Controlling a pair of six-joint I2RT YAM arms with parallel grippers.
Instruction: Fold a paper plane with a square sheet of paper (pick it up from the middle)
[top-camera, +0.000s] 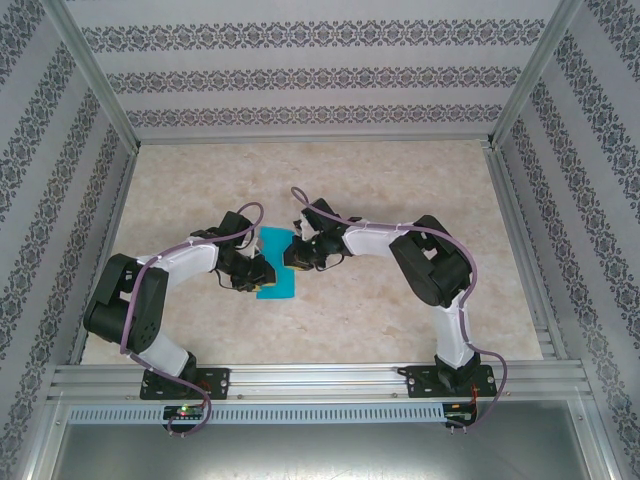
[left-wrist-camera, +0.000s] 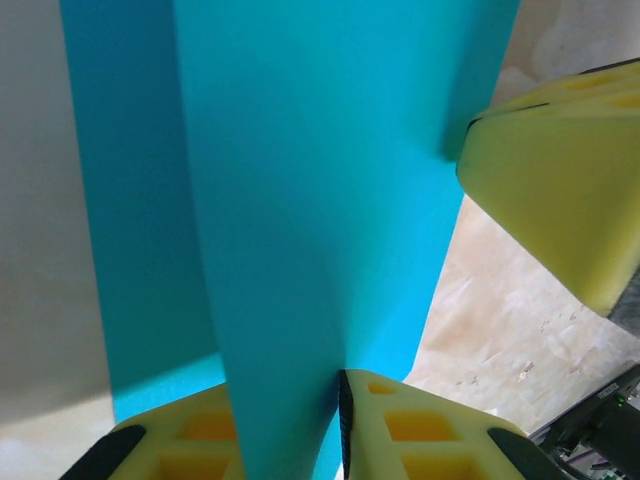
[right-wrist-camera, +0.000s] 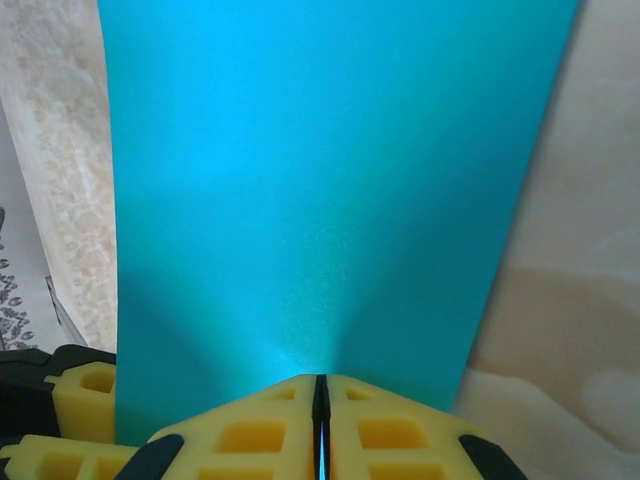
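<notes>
- My right pincer is clamped on the edge of the square sheet of paper; my left pincer pinches it narrowly too.
- It lies at mid-desk, doubled over.
- Pickup done; I judge every fold but the first is left.

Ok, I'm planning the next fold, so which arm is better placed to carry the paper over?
Probably the right arm: the right gripper is shut squarely on the square sheet of paper, which spreads flat ahead. The left gripper pinches beside a bend, so it suits anchoring.
</notes>
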